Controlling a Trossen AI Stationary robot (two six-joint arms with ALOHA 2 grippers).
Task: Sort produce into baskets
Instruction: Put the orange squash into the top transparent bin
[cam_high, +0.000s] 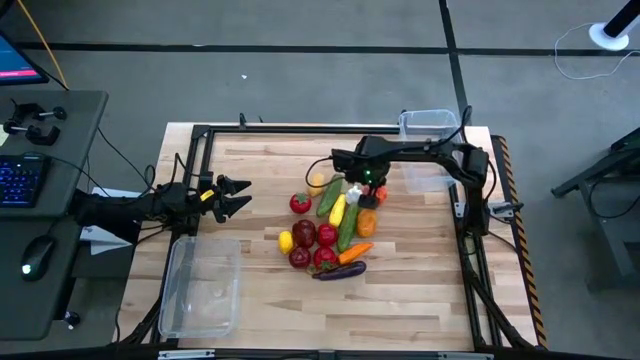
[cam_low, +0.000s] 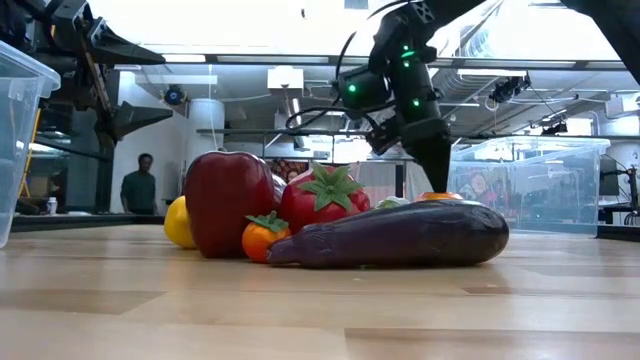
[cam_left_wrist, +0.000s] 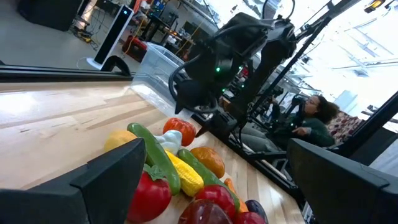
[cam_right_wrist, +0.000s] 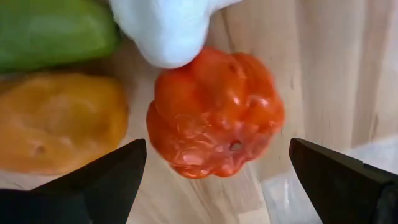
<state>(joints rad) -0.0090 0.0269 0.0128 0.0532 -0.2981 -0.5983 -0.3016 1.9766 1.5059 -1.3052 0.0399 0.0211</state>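
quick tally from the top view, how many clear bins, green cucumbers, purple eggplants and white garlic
clear rectangular plastic bins: 2
long green toy cucumbers: 2
purple toy eggplant: 1
white toy garlic bulb: 1
total: 6

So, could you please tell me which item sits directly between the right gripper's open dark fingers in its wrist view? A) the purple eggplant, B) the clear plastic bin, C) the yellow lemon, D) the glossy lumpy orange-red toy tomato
D: the right wrist view shows the glossy lumpy orange-red toy tomato centred between the right gripper's spread fingers, on the wooden table.
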